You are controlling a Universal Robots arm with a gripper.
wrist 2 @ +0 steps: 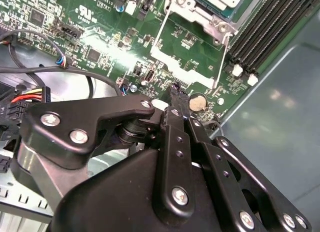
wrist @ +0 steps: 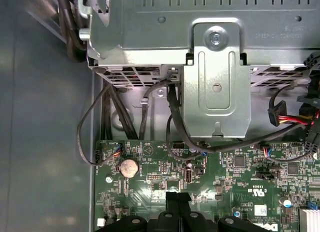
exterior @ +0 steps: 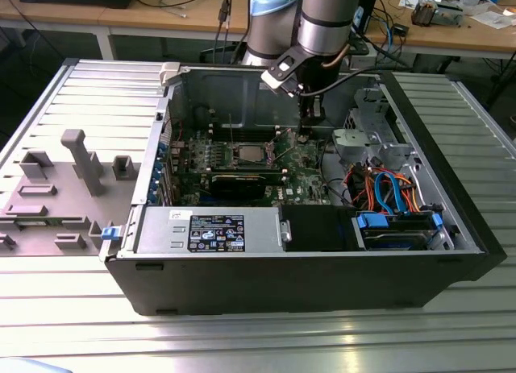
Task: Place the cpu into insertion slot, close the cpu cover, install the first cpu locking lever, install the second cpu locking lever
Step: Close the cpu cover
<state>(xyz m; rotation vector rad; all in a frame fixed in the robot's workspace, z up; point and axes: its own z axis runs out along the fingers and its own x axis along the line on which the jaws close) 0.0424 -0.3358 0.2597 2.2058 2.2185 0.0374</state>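
**A:** Where is the gripper (wrist 2: 174,91), and how do its fingers (wrist: 171,204) stand?

**B:** They are pressed together, tip against tip, in both wrist views. I see nothing pinched between them. They point down at the green circuit board (wrist: 225,192), just beside a round coin cell (wrist: 128,168). Whether the tips touch the board I cannot tell.

**A:** And the cpu?

**B:** The cpu (exterior: 248,153) lies flat in the insertion slot (wrist 2: 212,22), silver top up. It is near the gripper but apart from it, on the exterior view's left of the fingers. Black memory slots (wrist 2: 260,26) run along the slot's far side.

**A:** What holds all this?

**B:** An open computer case (exterior: 306,284), lying on its side on a ribbed metal table (exterior: 322,341). Inside are the board and a long black graphics card (exterior: 242,182) on the near side of the cpu. A power supply (exterior: 205,228) sits against the near wall. On the exterior view's right there is a grey metal drive cage (wrist: 215,91), with orange, blue and black cables (exterior: 387,188).

**A:** And the arm?

**B:** The arm (exterior: 326,18) slants in over the case's far wall. The gripper hangs nearly upright between the cpu and the drive cage. A grey plastic parts holder lies on the table outside the case, on the exterior view's left.
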